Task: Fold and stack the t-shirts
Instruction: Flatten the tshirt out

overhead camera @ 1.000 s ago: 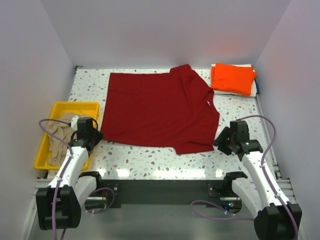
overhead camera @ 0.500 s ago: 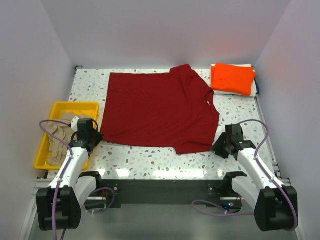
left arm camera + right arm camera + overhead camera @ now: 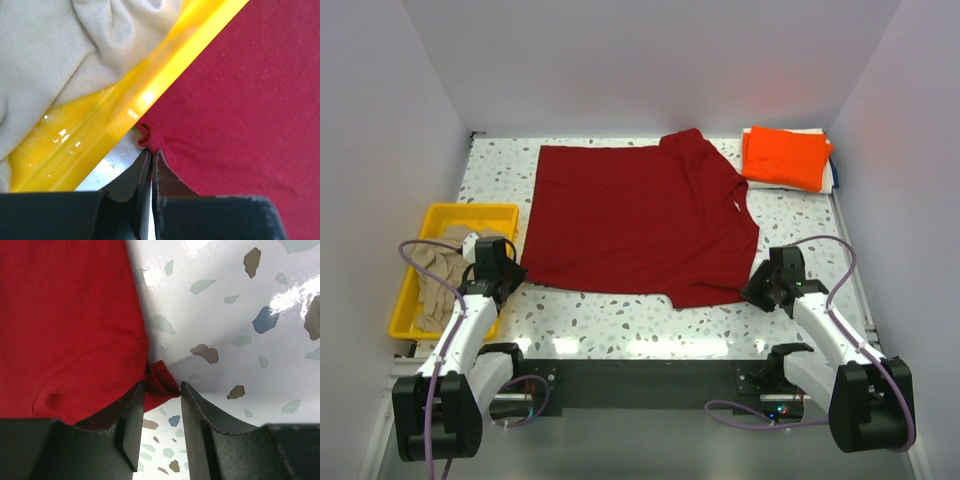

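The dark red short-sleeved cotton t-shirt (image 3: pixel 640 225) lies spread flat across the middle of the speckled white worktop (image 3: pixel 620 322), neck towards the right. You can see a small white label (image 3: pixel 735 201) at the collar.

At its near left corner, the left tool (image 3: pixel 151 152) has its two fingers pressed almost together on a puckered bit of the hem, pinching the cloth just beside the tray wall. At the near right corner, the right tool (image 3: pixel 162 386) stands with its fingers apart. A small turned-up corner of the red cloth sits between the tips, and the fingers are not clamped on it.

The bright orange folded t-shirt (image 3: pixel 786 157) sits at the far right corner of the worktop, well apart from both arms. It rests on a pale folded layer (image 3: pixel 828 180) that shows along its right edge.

On the left, the yellow plastic rectangular tray (image 3: pixel 450 212) holds the crumpled beige t-shirt (image 3: pixel 435 275), bunched loosely inside. In the left wrist view the red hem lies right against the tray's outer wall.
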